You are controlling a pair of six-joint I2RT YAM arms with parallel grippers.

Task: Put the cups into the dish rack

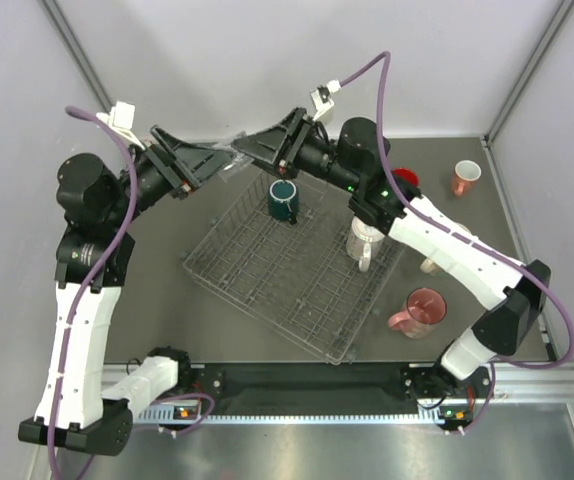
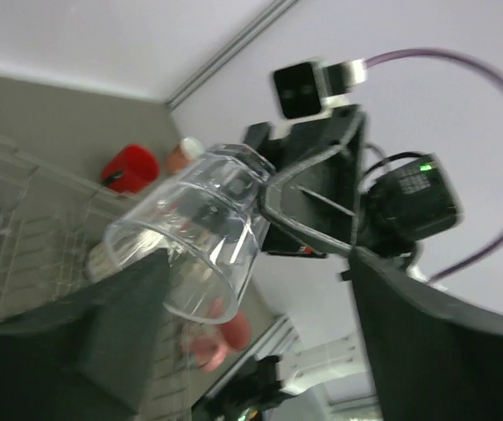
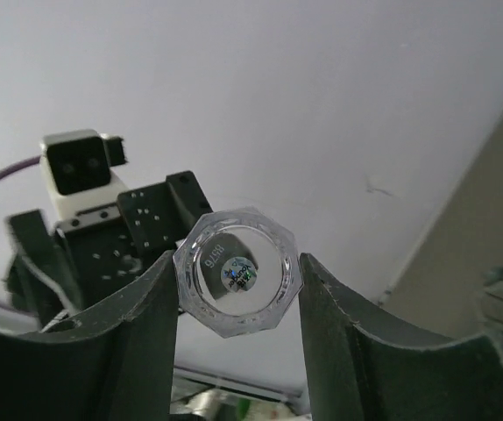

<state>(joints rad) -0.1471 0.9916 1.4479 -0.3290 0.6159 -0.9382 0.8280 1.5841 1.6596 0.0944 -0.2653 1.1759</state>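
Right pincer (image 3: 238,265) pinching clear glass cup (image 3: 238,272) by its base; left pincer (image 2: 251,267) spread at cup's mouth end, both at 11 o'clock of dish rack (image 1: 267,285).

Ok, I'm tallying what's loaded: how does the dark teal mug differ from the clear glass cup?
The dark teal mug is opaque; the clear glass cup is see-through. The teal mug stands upside down in the silver wire dish rack; the glass cup is in the air, tipped sideways, its base held by the right gripper. Both are cups.
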